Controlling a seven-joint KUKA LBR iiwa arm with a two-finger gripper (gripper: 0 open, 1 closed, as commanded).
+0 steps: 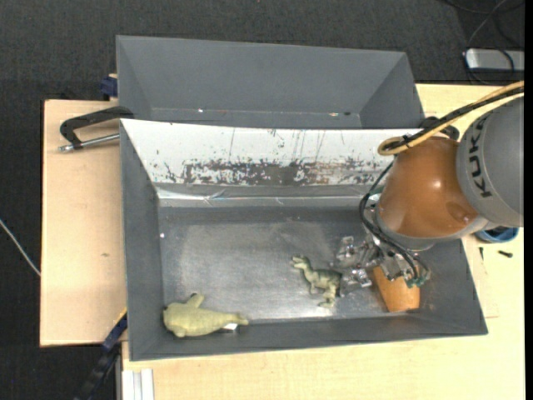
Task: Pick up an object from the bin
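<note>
Gripper (pixel 356 263), grip state impossible to tell, hangs beside green toy animal (pixel 318 280) and should centre over it before closing.

Pale yellow-green animal toy (pixel 198 319) lies lower left of frame, on the floor of the bin (pixel 141 248) nr its front-left corner, thin end pointing right, well apart from other items. Dark carpet (pixel 250 7) across top. Black cables (pixel 498 8) upper right, w/ small grey box (pixel 493 58) just below.
</note>
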